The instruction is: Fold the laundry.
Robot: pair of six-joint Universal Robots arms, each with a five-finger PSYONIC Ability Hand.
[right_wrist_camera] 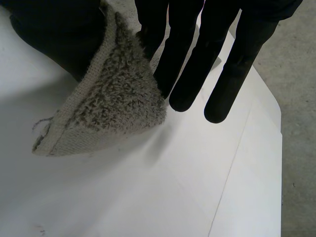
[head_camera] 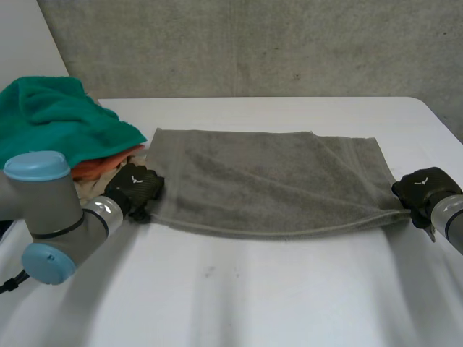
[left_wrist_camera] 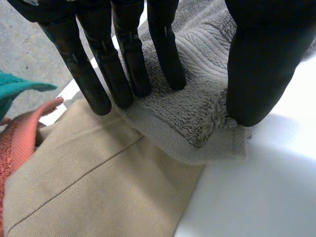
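Head view — towel point(head_camera: 268, 181), white table point(head_camera: 289, 296), concrete wall point(head_camera: 253, 43)

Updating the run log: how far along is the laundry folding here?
Done: the grey towel is laid out flat on the table. In hand: the left robot hand pinches its near left corner and the right robot hand its near right corner, likely set for a fold. Left: that fold, plus the teal cloth, orange cloth and beige cloth piled beside the left robot hand.
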